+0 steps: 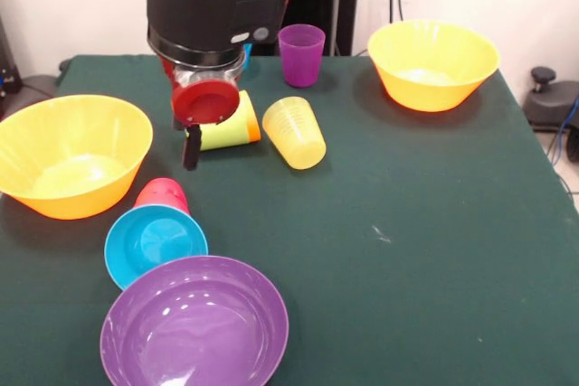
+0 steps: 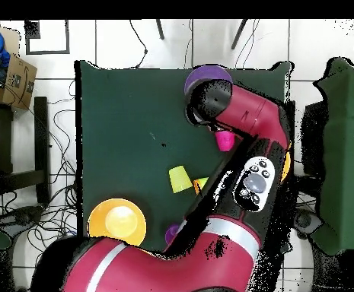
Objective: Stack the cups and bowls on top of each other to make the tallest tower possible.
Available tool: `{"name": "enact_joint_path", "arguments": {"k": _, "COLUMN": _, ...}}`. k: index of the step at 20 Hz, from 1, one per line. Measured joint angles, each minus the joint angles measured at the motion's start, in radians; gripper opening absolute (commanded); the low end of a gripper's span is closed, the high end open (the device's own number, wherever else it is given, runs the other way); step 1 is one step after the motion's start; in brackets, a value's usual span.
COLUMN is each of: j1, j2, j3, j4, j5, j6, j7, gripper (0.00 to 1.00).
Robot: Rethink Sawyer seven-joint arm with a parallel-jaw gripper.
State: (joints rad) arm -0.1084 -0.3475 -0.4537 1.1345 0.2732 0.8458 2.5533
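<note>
My gripper (image 1: 192, 146) hangs below the red wrist, well above the table. A lime green cup (image 1: 220, 135) lies on its side with an orange cup (image 1: 252, 120) at its right end. A yellow cup (image 1: 295, 133) lies on its side beside them and also shows in the overhead view (image 2: 180, 179). A purple cup (image 1: 301, 54) stands upright at the back. A cyan bowl (image 1: 154, 243) sits tilted on a red cup (image 1: 163, 193). The purple bowl (image 1: 194, 324) is at the front. The deeper blue bowl is out of view.
One orange bowl (image 1: 72, 155) stands at the left edge and another (image 1: 432, 65) at the back right corner. In the overhead view the arm (image 2: 244, 122) covers much of the table, with the purple bowl (image 2: 202, 74) peeking out.
</note>
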Motion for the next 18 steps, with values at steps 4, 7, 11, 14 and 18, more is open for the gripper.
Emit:
{"name": "enact_joint_path", "arguments": {"k": 4, "j1": -0.02, "j2": -0.007, "j3": 0.03, "j4": 0.025, "j5": -0.046, "j6": -0.03, "j7": 0.0, "gripper": 1.0}}
{"name": "enact_joint_path", "arguments": {"k": 7, "j1": -0.031, "j2": -0.009, "j3": 0.045, "j4": 0.029, "j5": -0.074, "j6": -0.034, "j7": 0.0, "gripper": 1.0}}
{"name": "enact_joint_path", "arguments": {"k": 11, "j1": -0.046, "j2": -0.01, "j3": 0.058, "j4": 0.03, "j5": -0.107, "j6": -0.034, "j7": 0.0, "gripper": 1.0}}
{"name": "enact_joint_path", "arguments": {"k": 14, "j1": -0.067, "j2": -0.014, "j3": 0.077, "j4": 0.029, "j5": -0.143, "j6": -0.034, "j7": 0.0, "gripper": 1.0}}
{"name": "enact_joint_path", "arguments": {"k": 18, "j1": -0.084, "j2": -0.024, "j3": 0.095, "j4": 0.032, "j5": -0.174, "j6": -0.034, "j7": 0.0, "gripper": 1.0}}
